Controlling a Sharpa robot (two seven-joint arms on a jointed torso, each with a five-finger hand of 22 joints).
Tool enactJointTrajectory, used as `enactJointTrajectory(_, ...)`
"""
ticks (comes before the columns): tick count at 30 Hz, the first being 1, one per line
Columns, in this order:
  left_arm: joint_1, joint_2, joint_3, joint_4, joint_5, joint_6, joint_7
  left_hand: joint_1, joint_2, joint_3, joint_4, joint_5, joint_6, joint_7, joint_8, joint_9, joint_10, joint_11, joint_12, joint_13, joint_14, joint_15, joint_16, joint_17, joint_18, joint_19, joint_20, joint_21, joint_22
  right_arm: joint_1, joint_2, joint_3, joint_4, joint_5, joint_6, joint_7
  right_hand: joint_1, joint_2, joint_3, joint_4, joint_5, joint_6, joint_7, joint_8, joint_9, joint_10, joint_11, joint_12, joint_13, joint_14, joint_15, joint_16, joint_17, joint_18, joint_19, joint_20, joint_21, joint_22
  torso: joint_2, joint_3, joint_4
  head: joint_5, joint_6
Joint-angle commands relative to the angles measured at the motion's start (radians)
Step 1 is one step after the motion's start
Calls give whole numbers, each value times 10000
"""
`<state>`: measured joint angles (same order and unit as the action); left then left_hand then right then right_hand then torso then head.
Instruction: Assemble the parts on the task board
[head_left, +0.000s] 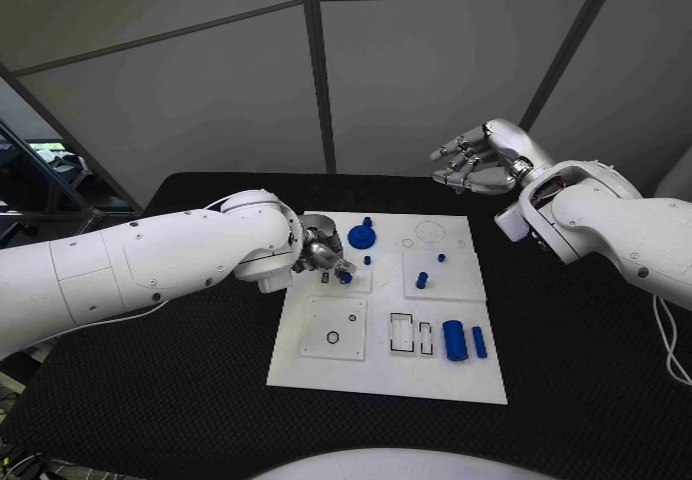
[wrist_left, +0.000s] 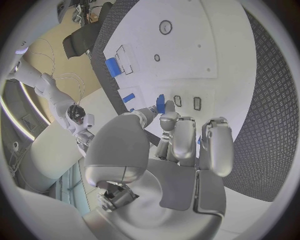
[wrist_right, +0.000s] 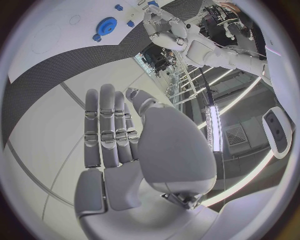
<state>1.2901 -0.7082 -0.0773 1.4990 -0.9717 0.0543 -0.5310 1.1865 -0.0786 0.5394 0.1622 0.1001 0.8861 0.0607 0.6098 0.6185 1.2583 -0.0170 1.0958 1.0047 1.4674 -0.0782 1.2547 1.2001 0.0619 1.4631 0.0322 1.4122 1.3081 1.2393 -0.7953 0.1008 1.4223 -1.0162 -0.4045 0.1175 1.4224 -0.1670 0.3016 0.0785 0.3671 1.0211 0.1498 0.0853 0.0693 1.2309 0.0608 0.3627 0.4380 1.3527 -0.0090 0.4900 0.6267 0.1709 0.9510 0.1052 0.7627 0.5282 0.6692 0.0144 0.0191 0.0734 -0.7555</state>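
Observation:
The white task board (head_left: 378, 372) lies in the middle of the black table. My left hand (head_left: 320, 256) hovers low over the board's left half and pinches a small blue part (wrist_left: 160, 104) between thumb and fingertip, just beside two small rectangular slots (wrist_left: 178, 101). A blue gear (head_left: 361, 237) sits at the board's far side, with short blue pegs (head_left: 423, 281) standing near the middle. A thick blue cylinder (head_left: 454, 340) and a thin blue bar (head_left: 479, 342) lie at the near right. My right hand (head_left: 483, 158) is raised beyond the board's far right corner, fingers (wrist_right: 107, 131) spread and holding nothing.
Two long rectangular recesses (head_left: 410, 335) and a round hole (head_left: 333, 337) mark the board's near half. A faint ring outline (head_left: 430, 232) lies at the far right of the board. Black table (head_left: 577, 380) surrounds the board on all sides.

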Motion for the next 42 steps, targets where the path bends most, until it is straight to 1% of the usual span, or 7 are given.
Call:
enactJointTrajectory(1, -35, -161, 1, 264, -121, -1278, 240, -75, -79, 1761, -1658, 66, -24, -43, 59, 47, 115, -16, 44, 38, 218, -20, 5, 17, -99, 113, -36, 56, 122, 23, -15, 8, -9, -9, 38, 46, -95, 8, 45, 25, 61, 68, 22, -35, -1, 85, -9, -66, -11, 64, 19, -43, 12, 105, 45, 19, -60, -16, -6, 12, 22, 21, 5)
enactJointTrajectory(5, -160, -347, -2, 540, -551, -1928, 294, -99, -160, 1884, -1704, 115, 0, -54, 89, 87, 181, -28, 88, 87, 218, -31, 4, 18, -115, 150, -46, 106, 206, 23, -29, 7, -30, -4, 36, 48, -97, 8, 45, 26, 61, 68, 22, -35, -1, 85, -9, -66, -11, 65, 19, -45, 12, 105, 45, 19, -60, -16, -13, 35, 53, 16, -6)
enactJointTrajectory(9, -373, -476, -3, 766, -1028, -2530, 311, -113, -230, 1996, -1739, 139, 25, -65, 112, 119, 235, -40, 121, 125, 222, -41, 11, 27, -131, 186, -56, 157, 291, 23, -47, 7, -37, -2, 33, 48, -97, 8, 45, 26, 61, 68, 22, -35, -1, 85, -9, -66, -11, 65, 19, -45, 12, 105, 45, 19, -60, -16, -16, 59, 77, 1, -27)
enactJointTrajectory(17, -814, -575, -5, 983, -1833, -3883, 388, -149, -326, 2179, -1770, 192, 65, -76, 141, 164, 288, -55, 117, 122, 224, -56, 13, 31, -141, 214, -72, 190, 346, 22, -88, 5, -30, -1, 24, 47, -136, 13, 41, 45, 63, 65, 21, -40, -2, 93, -7, -69, -17, 77, 21, -64, 22, 105, 45, 22, -69, -19, -9, 52, 56, -8, 4)
enactJointTrajectory(22, -1058, -539, -6, 980, -2226, -4425, 361, -173, -389, 2279, -1786, 213, 96, -87, 158, 189, 341, -67, 137, 146, 226, -66, 16, 35, -146, 231, -82, 209, 378, 22, -108, 5, -5, -1, 18, 56, -155, 13, 39, 53, 64, 62, 22, -43, -3, 95, -7, -71, -19, 83, 21, -73, 27, 105, 46, 23, -73, -20, -10, 54, 55, 6, 23)
enactJointTrajectory(27, -1166, -487, -7, 949, -2499, -4600, 304, -178, -405, 2306, -1791, 218, 103, -90, 161, 195, 359, -70, 150, 161, 227, -69, 17, 37, -148, 235, -84, 215, 388, 21, -111, 4, 0, -1, 14, 67, -155, 13, 39, 53, 64, 62, 22, -43, -3, 95, -7, -71, -19, 83, 21, -73, 27, 105, 46, 23, -73, -20, 6, 45, 52, 8, 25)
enactJointTrajectory(42, -1313, -259, -10, 689, -3017, -4173, 176, -181, -438, 2377, -1807, 228, 112, -93, 165, 209, 353, -76, 106, 112, 228, -75, 18, 38, -141, 226, -91, 194, 356, 20, -85, 3, -5, -1, 32, 92, -164, 12, 38, 56, 65, 59, 21, -46, -4, 94, -7, -73, -22, 84, 22, -81, 29, 105, 45, 23, -77, -22, 5, 46, 46, 2, -44)
